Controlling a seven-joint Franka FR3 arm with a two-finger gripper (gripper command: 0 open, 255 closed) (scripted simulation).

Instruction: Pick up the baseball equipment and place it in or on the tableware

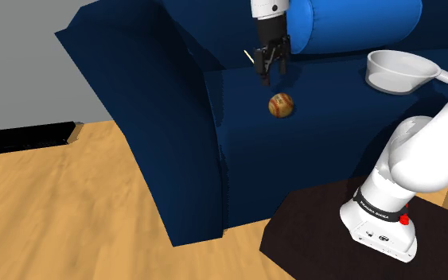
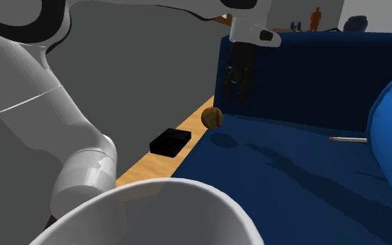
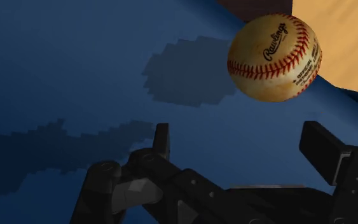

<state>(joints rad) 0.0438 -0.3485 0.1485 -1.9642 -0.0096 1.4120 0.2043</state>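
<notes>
A worn tan baseball (image 1: 281, 104) with red stitching sits on the dark blue sofa seat (image 1: 333, 135), near its front edge. Its shadow falls a little apart from it in the second exterior view, beside the baseball (image 2: 212, 117). My black gripper (image 1: 268, 75) hangs just above and behind the ball, open and holding nothing. In the wrist view the baseball (image 3: 274, 57) lies ahead of my gripper (image 3: 242, 146), off toward one finger and not between the two. A white bowl with a handle (image 1: 401, 70) stands on the seat to the shoulder view's right; its rim (image 2: 159, 191) fills the second exterior view's foreground.
A large blue cushion (image 1: 357, 24) lies at the back of the sofa. A thin pencil-like stick (image 2: 347, 139) rests on the seat. A flat black box (image 1: 27, 137) lies on the wooden floor beyond the sofa arm (image 1: 158, 95). The dark stand (image 1: 309, 239) is at lower right.
</notes>
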